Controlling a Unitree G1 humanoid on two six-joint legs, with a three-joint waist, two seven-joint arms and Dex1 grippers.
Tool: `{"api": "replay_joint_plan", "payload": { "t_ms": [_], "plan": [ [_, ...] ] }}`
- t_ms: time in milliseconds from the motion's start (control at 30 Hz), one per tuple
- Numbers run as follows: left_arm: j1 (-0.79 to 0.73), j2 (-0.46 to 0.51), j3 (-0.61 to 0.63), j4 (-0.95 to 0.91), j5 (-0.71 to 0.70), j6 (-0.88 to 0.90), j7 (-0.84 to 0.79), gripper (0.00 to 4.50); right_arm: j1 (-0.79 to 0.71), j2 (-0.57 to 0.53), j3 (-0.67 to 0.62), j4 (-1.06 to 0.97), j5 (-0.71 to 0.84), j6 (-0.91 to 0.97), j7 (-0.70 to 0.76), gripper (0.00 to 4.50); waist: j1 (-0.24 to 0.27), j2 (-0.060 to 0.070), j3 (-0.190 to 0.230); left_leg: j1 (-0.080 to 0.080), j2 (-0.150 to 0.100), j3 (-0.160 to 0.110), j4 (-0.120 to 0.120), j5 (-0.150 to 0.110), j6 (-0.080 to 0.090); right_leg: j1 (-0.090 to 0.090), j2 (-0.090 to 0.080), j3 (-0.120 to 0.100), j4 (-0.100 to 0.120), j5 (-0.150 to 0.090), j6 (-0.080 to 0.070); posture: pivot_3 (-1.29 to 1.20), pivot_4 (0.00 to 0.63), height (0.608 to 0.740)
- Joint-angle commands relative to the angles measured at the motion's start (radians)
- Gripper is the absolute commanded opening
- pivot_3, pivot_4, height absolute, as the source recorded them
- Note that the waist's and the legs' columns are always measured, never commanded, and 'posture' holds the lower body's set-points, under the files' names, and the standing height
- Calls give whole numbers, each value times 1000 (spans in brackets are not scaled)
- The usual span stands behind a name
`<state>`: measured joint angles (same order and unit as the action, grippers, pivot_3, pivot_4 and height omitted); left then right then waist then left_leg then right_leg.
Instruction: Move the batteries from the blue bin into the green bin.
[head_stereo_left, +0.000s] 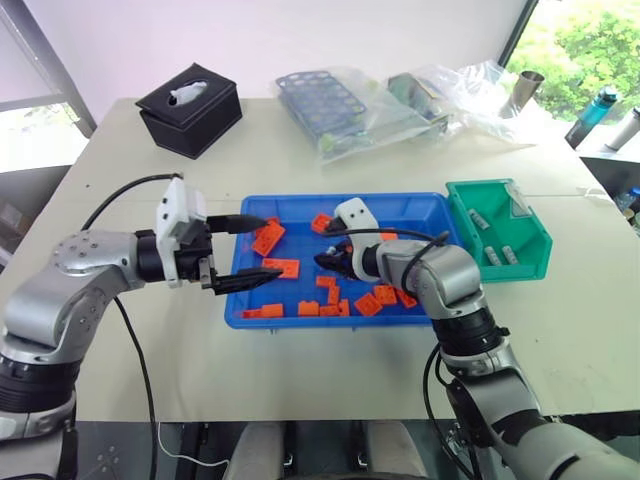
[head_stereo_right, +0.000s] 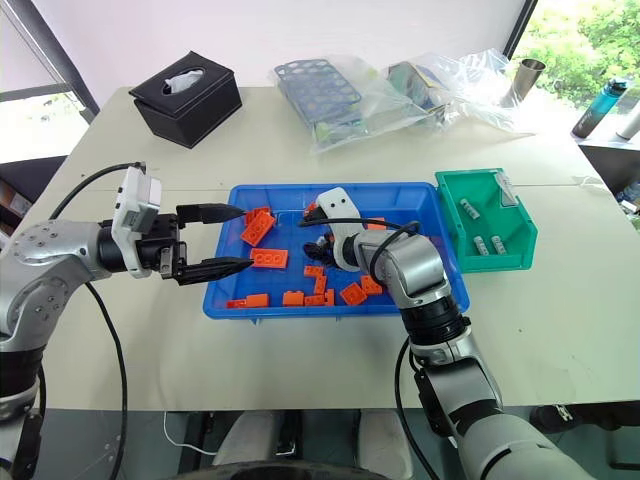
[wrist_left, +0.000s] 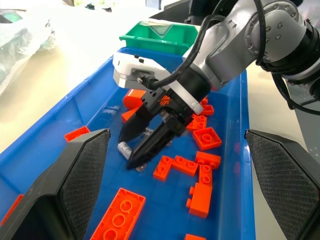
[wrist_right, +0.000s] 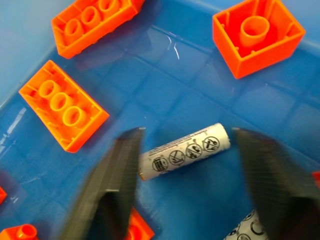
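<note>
Right pincer open astride battery in blue bin, contact unclear; left pincer open.

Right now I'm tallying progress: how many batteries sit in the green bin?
3 in the green bin: one battery toward the far end, two batteries side by side nearer the robot. Others may be hidden.
</note>
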<state>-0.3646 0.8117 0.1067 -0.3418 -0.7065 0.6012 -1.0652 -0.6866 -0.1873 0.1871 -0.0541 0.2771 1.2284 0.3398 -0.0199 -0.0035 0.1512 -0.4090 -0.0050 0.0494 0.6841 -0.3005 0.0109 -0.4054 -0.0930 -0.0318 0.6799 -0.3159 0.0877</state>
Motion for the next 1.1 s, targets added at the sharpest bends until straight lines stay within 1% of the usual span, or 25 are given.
{"api": "replay_joint_plan", "payload": {
  "t_ms": [33, 67, 333, 500, 533, 600, 667, 733, 800, 867, 933, 1000, 1033, 1100],
  "plan": [
    [-21, -1, 11, -4, 1, -17, -5, 4500, 10, 1, 15, 8, -4, -1, 4, 1116, 0, 0, 0, 0, 0, 0, 0, 0, 0, 0, 0, 0, 0, 0, 0, 0, 150, 716],
    [-22, -1, 11, -3, 1, -17, -5, 4500, 9, 0, 16, 8, -4, -3, 4, 692, 0, 0, 0, 0, 0, 0, 0, 0, 0, 0, 0, 0, 0, 0, 0, 0, 150, 716],
    [-26, -2, 6, 8, 7, -26, -14, 4500, -4, -40, 61, -22, -20, -65, 31, 692, 0, 0, 0, 0, 0, 0, 0, 0, 0, 0, 0, 0, 0, 0, 0, 0, 150, 716],
    [-26, -11, -2, 13, 14, -34, -21, 4500, -30, -69, 52, -89, -1, -52, 66, 692, 2, 0, 0, 0, 0, 0, 0, 0, 0, 0, 0, 0, 0, 0, 0, 0, 150, 716],
    [-26, -13, -3, 14, 14, -35, -22, 4500, -43, -75, 35, -110, 9, -36, 72, 692, 2, 0, 0, 0, 0, 0, 0, 0, 0, 0, 0, 0, -1, 0, 0, 0, 150, 716],
    [-26, -19, -5, 17, 13, -37, -22, 4500, -86, -90, -44, -156, 41, 14, 77, 692, 2, 0, 1, 0, 0, 0, 0, 0, 0, 0, 0, 0, -1, 0, 0, 0, 150, 716],
    [-26, -26, -7, 20, 12, -37, -23, 4500, -142, -117, -154, -177, 69, 58, 71, 692, 2, 0, 1, -1, 0, 0, 0, 0, 0, -1, -1, 0, -1, 0, 0, 0, 150, 716],
    [-27, -35, -12, 27, 20, -43, -26, 4500, -193, -169, -265, -169, 82, 96, 60, 692, 7, 0, 1, -1, 0, 0, 0, 0, 0, -1, -1, 0, -1, 0, 0, 0, 150, 716],
    [-31, -44, -20, 34, 29, -49, -27, 4500, -211, -255, -342, -145, 72, 101, 54, 692, 13, 0, 1, -1, 0, -1, 0, 0, 1, 0, -1, -1, -1, 0, 0, 0, 150, 716],
    [-35, -53, -26, 39, 32, -54, -28, 4500, -205, -342, -400, -120, 65, 102, 57, 692, 13, -1, 1, -1, -1, -2, 0, -1, 2, 2, -2, -1, -5, 0, 0, 0, 150, 716],
    [-39, -60, -31, 45, 37, -59, -31, 4500, -183, -406, -427, -102, 63, 92, 64, 692, 7, -1, 1, -1, -1, -1, -1, -2, 3, 4, -2, -1, -10, 0, 0, 0, 150, 716],
    [-49, -70, -40, 56, 44, -68, -36, 4500, -134, -474, -460, -77, 50, 68, 68, 692, 5, 0, 1, -1, -1, -1, -2, -2, 3, 5, -1, -1, -12, 0, 0, 0, 150, 716],
    [-55, -74, -44, 62, 47, -72, -38, 4500, -110, -502, -469, -68, 44, 52, 69, 692, 4, 0, 1, -1, -1, 0, -2, -2, 3, 5, -1, -1, -12, 0, 0, 0, 150, 716],
    [-66, -80, -49, 73, 53, -76, -41, 4500, -75, -524, -489, -57, 46, 39, 66, 692, 1, 0, 2, -1, 0, 0, -2, -2, 3, 5, -1, -1, -12, 0, 0, 0, 150, 716]
  ]
}}
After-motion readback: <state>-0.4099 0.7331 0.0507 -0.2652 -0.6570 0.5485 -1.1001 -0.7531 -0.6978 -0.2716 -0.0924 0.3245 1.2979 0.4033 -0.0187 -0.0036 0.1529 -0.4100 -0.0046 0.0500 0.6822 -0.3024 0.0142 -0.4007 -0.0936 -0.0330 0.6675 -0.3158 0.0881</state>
